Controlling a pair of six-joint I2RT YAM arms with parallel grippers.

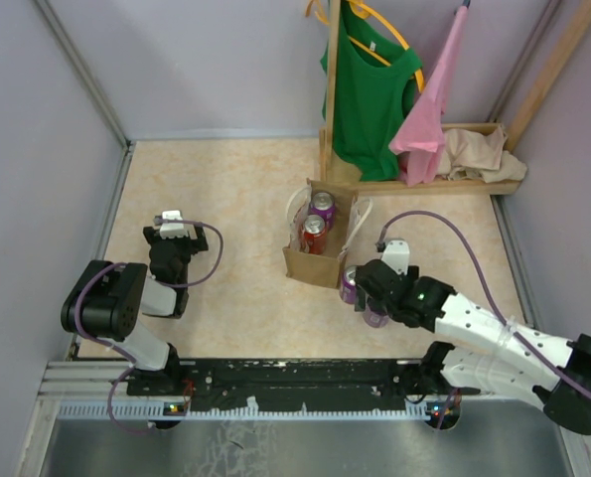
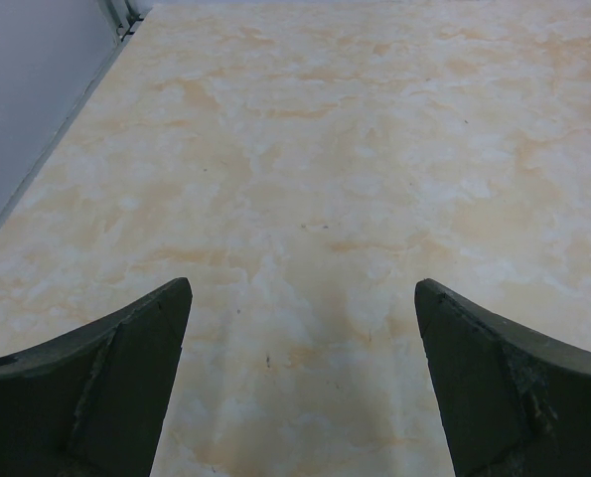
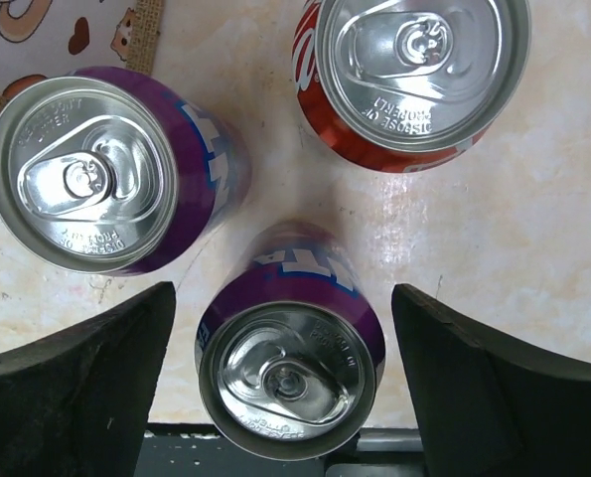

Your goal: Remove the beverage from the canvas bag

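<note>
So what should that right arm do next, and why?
Probably lift the right tool straight up: its jaws stand open with gaps beside the purple can, which stands on the table, and two cans sit in the bag.

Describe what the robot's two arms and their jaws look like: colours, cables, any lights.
The left arm is mostly black, with a rounded joint housing and white lower links. The right arm has white shells between black joints and a green light near its wrist. A purple cable loops off the left wrist; another arcs over the right. Both pairs of jaws are dark wedges.
</note>
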